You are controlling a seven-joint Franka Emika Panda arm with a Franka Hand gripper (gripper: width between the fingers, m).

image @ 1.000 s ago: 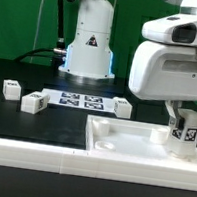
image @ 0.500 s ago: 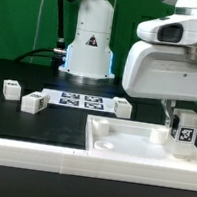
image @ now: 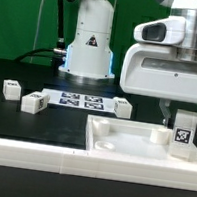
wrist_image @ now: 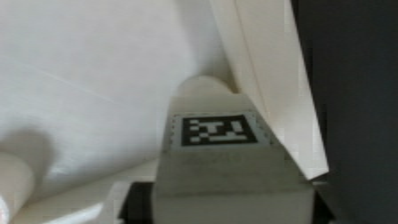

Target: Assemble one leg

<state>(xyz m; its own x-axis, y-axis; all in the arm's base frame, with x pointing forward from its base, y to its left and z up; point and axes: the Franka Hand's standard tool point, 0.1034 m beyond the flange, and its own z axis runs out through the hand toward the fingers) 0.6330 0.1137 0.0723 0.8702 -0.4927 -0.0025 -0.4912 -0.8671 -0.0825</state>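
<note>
My gripper (image: 184, 116) is shut on a leg (image: 184, 132), a small white block with a black-and-white tag, held upright over the right end of the white panel (image: 121, 142). The leg's lower end is close to the panel, beside a round corner socket (image: 160, 136); I cannot tell whether they touch. In the wrist view the leg (wrist_image: 219, 130) runs out from between the dark fingers (wrist_image: 139, 200) of the gripper (wrist_image: 222, 205), with the panel (wrist_image: 89, 70) behind it. Four other legs (image: 11, 88) (image: 34, 101) (image: 121, 108) lie on the black table.
The marker board (image: 81, 100) lies in the middle of the table before the robot base (image: 89, 50). A white ledge (image: 39, 154) runs along the near edge. The arm's bulky white body (image: 171, 66) hangs over the exterior view's right.
The arm's body has shifted toward the exterior view's left and the wrist has turned. The held leg has turned with it, still upright over the same spot on the panel.
</note>
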